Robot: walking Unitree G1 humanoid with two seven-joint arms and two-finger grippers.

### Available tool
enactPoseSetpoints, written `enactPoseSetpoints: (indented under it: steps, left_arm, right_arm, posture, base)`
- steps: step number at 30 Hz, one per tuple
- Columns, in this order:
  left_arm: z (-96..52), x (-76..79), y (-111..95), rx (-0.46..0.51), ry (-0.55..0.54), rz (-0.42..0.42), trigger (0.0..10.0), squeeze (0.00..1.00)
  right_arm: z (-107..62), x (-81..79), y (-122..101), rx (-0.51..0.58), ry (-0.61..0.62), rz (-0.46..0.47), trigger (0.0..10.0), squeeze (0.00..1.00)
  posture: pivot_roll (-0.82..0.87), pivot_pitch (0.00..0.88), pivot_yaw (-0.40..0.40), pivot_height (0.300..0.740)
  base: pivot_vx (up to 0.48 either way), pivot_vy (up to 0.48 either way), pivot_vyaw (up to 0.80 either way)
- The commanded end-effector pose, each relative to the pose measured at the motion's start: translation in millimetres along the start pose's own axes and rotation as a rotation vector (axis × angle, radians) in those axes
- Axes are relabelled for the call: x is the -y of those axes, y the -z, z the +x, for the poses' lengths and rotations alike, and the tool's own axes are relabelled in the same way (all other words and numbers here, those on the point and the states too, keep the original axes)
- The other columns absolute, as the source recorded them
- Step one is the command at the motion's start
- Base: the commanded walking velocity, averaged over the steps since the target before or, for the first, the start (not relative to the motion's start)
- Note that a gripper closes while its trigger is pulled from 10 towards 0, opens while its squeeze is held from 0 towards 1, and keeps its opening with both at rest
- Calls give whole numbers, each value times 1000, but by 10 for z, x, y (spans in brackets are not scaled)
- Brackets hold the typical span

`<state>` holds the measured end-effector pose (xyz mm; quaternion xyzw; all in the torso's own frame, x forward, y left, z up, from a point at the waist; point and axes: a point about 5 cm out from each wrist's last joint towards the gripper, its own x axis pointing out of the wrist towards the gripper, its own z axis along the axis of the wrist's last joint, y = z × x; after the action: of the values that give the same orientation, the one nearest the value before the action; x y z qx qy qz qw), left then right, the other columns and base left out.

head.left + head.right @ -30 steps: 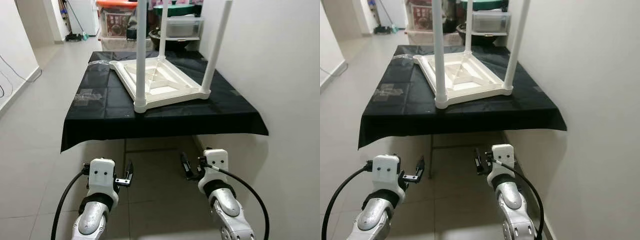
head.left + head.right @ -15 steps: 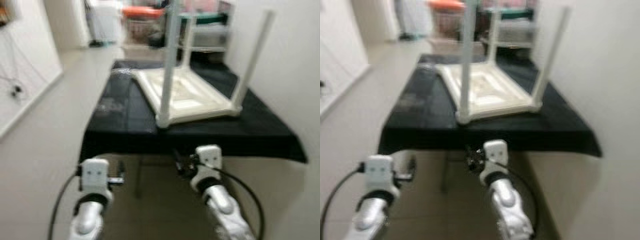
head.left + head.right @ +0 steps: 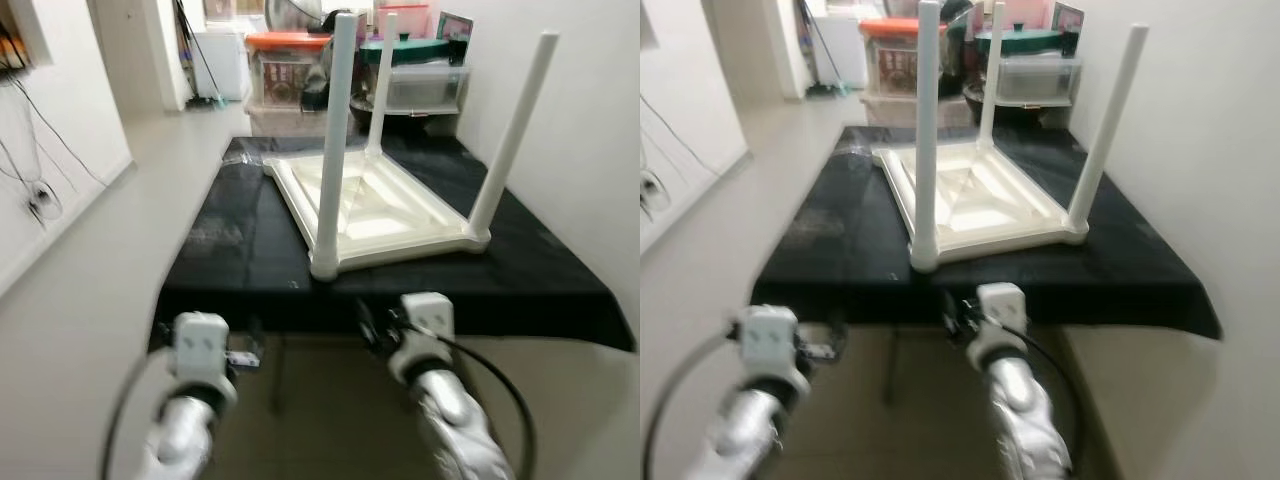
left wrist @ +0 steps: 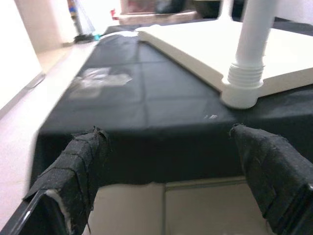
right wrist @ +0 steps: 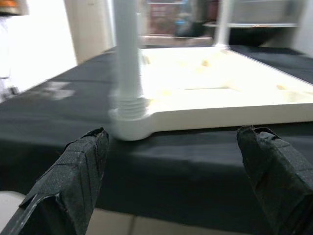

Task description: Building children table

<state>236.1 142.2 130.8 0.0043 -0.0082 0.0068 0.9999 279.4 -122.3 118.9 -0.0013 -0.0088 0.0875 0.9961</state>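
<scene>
A white children's table (image 3: 385, 215) lies upside down on a low table draped in black cloth (image 3: 240, 260). Three white legs stand up from it: a near-left leg (image 3: 332, 150), a right leg (image 3: 512, 130) and a far leg (image 3: 378, 95). The near-left leg is screwed into its corner socket (image 4: 240, 90). My left gripper (image 3: 245, 357) hangs open just in front of the cloth's front edge, to the left of that corner. My right gripper (image 3: 372, 326) is open just in front of the front edge, near the near-left leg. Both hold nothing, and their black fingers (image 5: 73, 181) stand wide apart.
Behind the table are stacked storage boxes: one with an orange lid (image 3: 288, 42) and clear drawers (image 3: 420, 88) under a green lid. A wall (image 3: 590, 120) runs close along the right side. Cables (image 3: 40, 195) hang on the left wall. Tiled floor lies open to the left.
The whole picture has shifted and blurred as the camera moved. Both grippers now sit closer, just in front of the front edge of the black cloth. The white table has not moved.
</scene>
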Motion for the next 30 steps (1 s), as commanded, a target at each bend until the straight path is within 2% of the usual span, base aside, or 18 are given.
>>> enactPoseSetpoints:
  steps: [1, 7, 9, 10, 11, 14, 21, 22, 30]
  left_arm:
    - [-9, 51, 9, -11, 13, -6, 10000, 0]
    - [10, -15, -74, 21, -20, -4, 10000, 0]
    - [33, -72, -147, 48, -41, 6, 10000, 0]
    - [72, -179, -252, 84, -80, 13, 10000, 0]
    - [80, -218, -283, 97, -99, 22, 10000, 0]
    - [83, -238, -296, 102, -110, 28, 10000, 0]
    - [75, -237, -280, 94, -125, 18, 10000, 0]
    - [56, -176, -247, 83, -110, 11, 10000, 0]
    - [12, -88, -193, 66, -83, 13, 10000, 0]
  right_arm:
    - [-17, 80, 35, -15, 30, -2, 10000, 0]
    - [-2, 113, 25, -14, 47, 11, 10000, 0]
    - [2, 130, 22, -15, 53, 12, 10000, 0]
    - [13, 163, 20, -15, 68, 14, 10000, 0]
    - [22, 180, 18, -15, 74, 11, 10000, 0]
    - [29, 189, 17, -15, 77, 10, 10000, 0]
    - [68, 237, -12, -6, 91, 6, 10000, 0]
    - [90, 273, -25, -4, 98, -1, 10000, 0]
    - [100, 272, -21, -4, 88, -7, 10000, 0]
  posture:
    - [74, 0, -55, 740]
    - [71, 0, -55, 740]
    - [77, 0, -58, 740]
    - [80, 0, -61, 740]
    - [81, 0, -60, 740]
    - [81, 0, -60, 740]
    - [80, 0, -63, 740]
    - [81, 0, -62, 740]
    - [81, 0, -62, 740]
  base:
    - [300, 0, 0]
    - [301, 0, 0]
    - [300, 0, 0]
    - [304, 0, 0]
    - [300, 0, 0]
    - [300, 0, 0]
    - [43, 0, 0]
    - [0, 0, 0]
    - [0, 0, 0]
